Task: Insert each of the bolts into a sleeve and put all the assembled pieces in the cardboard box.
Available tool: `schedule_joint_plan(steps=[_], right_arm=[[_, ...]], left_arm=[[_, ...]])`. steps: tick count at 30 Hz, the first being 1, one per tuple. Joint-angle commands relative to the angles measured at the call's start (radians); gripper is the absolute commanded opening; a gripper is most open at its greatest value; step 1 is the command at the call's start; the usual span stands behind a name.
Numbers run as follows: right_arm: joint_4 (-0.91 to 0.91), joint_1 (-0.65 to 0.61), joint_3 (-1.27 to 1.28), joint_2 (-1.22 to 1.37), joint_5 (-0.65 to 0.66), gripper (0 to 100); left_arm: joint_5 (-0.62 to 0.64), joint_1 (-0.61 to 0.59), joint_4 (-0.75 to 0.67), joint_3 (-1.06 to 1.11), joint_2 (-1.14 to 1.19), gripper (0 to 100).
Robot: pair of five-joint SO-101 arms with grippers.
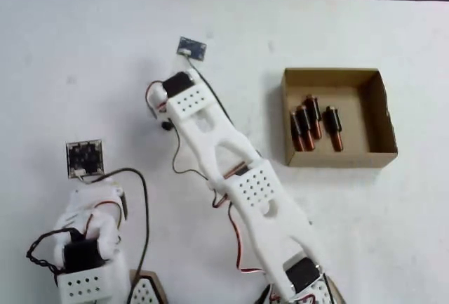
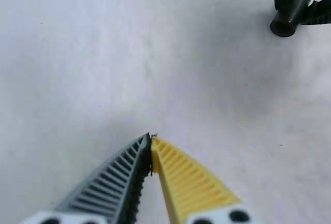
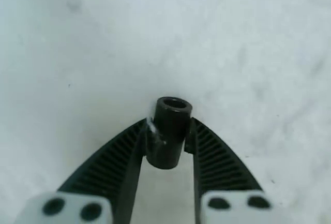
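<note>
My right gripper [image 3: 168, 124] is shut on a short black sleeve [image 3: 169, 131], held on its side just above the white table with its open hole facing sideways. In the high view the sleeve [image 1: 167, 126] shows as a small black dot beside the right arm's wrist [image 1: 186, 97], left of the table's middle. My left gripper [image 2: 151, 140] is shut, its grey and yellow fingers meeting at the tips with nothing between them, low over bare table. The held sleeve [image 2: 285, 23] lies farther off in the left wrist view. The cardboard box [image 1: 375, 118] at the right holds several copper bolts in black sleeves [image 1: 314, 123].
The right arm [image 1: 252, 192] stretches diagonally from the front edge across the table's middle. The left arm [image 1: 88, 234] is folded at the front left, with black cables [image 1: 144, 199] trailing beside it. White table [image 1: 84, 58] lies bare at the back left.
</note>
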Motion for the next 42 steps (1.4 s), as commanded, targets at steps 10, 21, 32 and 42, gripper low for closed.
schedule_joint_plan(steps=[10,21,32,42], right_arm=[[0.197,0.002,-0.005,-0.019,0.192,6.5],[0.355,0.008,0.006,-0.015,0.709,6.7],[0.355,0.025,0.006,-0.015,0.858,6.7],[0.355,0.018,0.005,-0.021,0.858,12.5]], left_arm=[[-0.006,-0.012,-0.029,-0.002,-0.010,2],[-0.006,-0.012,-0.028,-0.002,-0.010,2],[-0.006,-0.012,-0.026,-0.002,-0.010,2],[-0.006,-0.012,-0.026,-0.002,-0.010,2]])
